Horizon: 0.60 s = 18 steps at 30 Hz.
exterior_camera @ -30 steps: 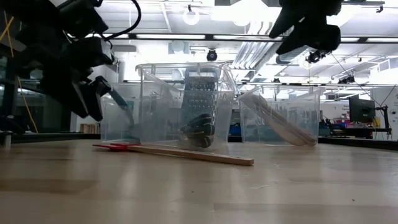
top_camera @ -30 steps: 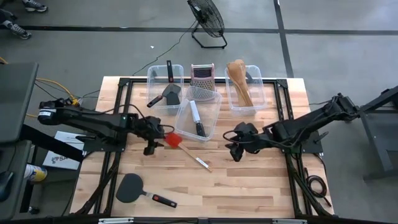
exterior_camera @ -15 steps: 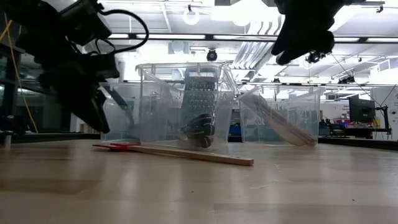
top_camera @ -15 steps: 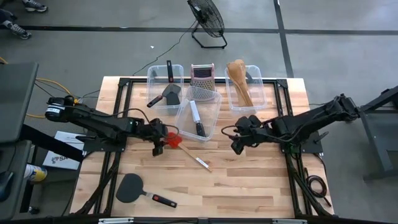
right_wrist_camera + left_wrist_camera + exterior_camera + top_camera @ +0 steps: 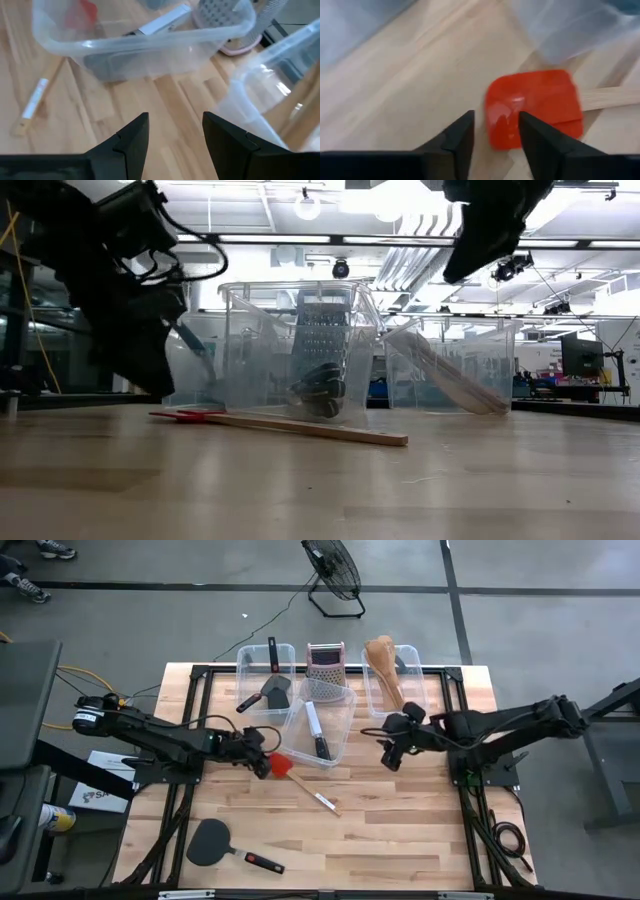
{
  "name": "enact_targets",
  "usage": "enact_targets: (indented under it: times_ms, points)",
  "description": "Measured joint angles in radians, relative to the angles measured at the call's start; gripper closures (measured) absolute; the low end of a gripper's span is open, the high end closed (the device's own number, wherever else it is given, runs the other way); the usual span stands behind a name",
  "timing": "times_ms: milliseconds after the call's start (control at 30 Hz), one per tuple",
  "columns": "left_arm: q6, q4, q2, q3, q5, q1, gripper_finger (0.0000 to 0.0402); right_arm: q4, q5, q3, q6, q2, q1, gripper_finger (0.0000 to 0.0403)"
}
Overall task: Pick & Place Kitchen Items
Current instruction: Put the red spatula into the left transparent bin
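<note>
A red spatula lies flat on the table with its head (image 5: 281, 763) beside the middle clear bin (image 5: 322, 732) and its pale wooden handle (image 5: 318, 797) pointing toward the near right. My left gripper (image 5: 264, 765) is open and low over the table, just left of the red head (image 5: 535, 107). Its fingers (image 5: 462, 137) stand over the head's edge and are not seen to touch it. A black spatula (image 5: 212, 841) lies flat near the front left. My right gripper (image 5: 390, 754) is open and empty, high above the table between the middle bin and the right bin (image 5: 395, 690).
The left bin (image 5: 266, 680) at the back holds two black spatulas. The middle bin holds a knife (image 5: 316, 730). The right bin holds wooden spoons (image 5: 385, 670). A steel box grater (image 5: 325, 665) stands between the back bins. Bare wood lies at the front right.
My left gripper has gone toward the table's right edge and down, up to the red spatula's head, staying open. My right gripper has gone toward the far edge, up to the right bin. The spatulas have not moved.
</note>
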Motion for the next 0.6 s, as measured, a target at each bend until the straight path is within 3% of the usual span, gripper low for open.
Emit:
enact_targets:
  times_ms: [233,367,600]
  points:
    - [-0.178,-0.076,0.000,0.000,0.013,0.000,0.0384,-0.092,0.007,0.000,-0.041,-0.068,-0.060,0.0225]
    - [-0.208,-0.068,0.013,0.001,-0.031,0.000,0.0394,-0.109,0.016,0.000,-0.066,-0.108,-0.091,0.0225]
    - [-0.244,0.001,0.107,0.001,-0.012,0.000,0.0400,-0.118,0.020,0.000,-0.090,-0.154,-0.129,0.0225]
